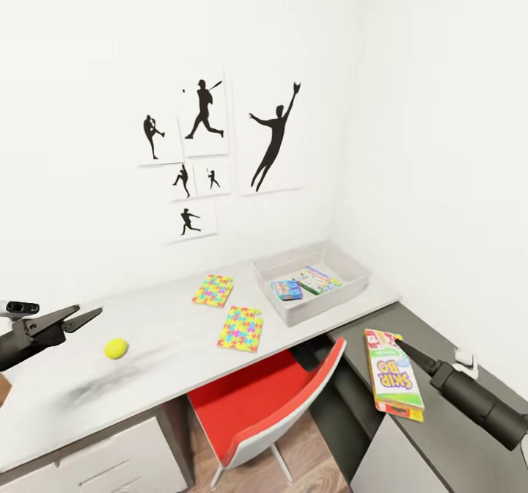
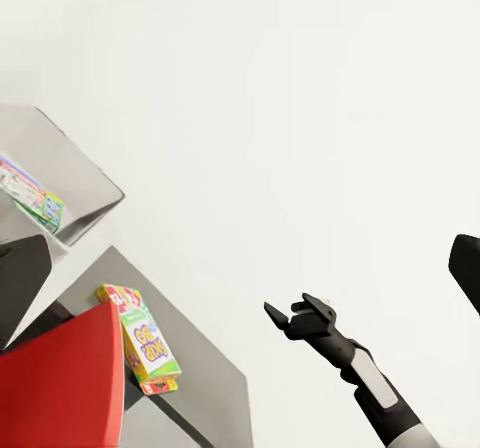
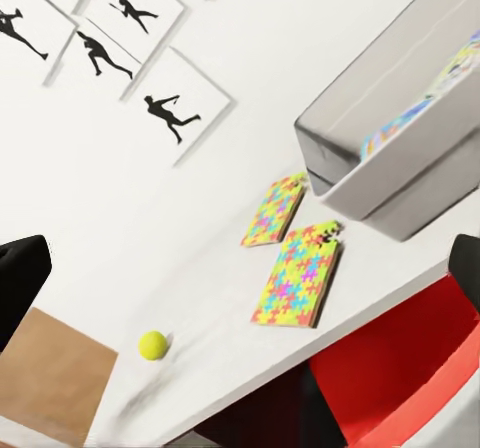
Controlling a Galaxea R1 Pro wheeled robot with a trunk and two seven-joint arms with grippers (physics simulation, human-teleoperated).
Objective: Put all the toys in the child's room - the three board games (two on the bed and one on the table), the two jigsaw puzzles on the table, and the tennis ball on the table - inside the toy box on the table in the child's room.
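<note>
Meanwhile right gripper [image 1: 400, 344] (fingertips hidden) is clear of SKIP-BO box [image 1: 394, 379].

The head camera looks forward and down from above the table [image 1: 169, 317] toward a white room corner. The left wrist camera faces across toward the red chair [image 2: 60, 388] and a bare wall. The right wrist camera looks at the tabletop from close beside it, sharing the toy box [image 3: 400, 158] and puzzles with the head view.

Box title: "SKIP-BO" in yellow letters on the white face of the white-green box [image 1: 394, 372], read upside down in the head view, near the tips of the right fingers [image 1: 402, 345].
Same box, left wrist view: lettering blurred.
Games in tray: print too small to read.
</note>
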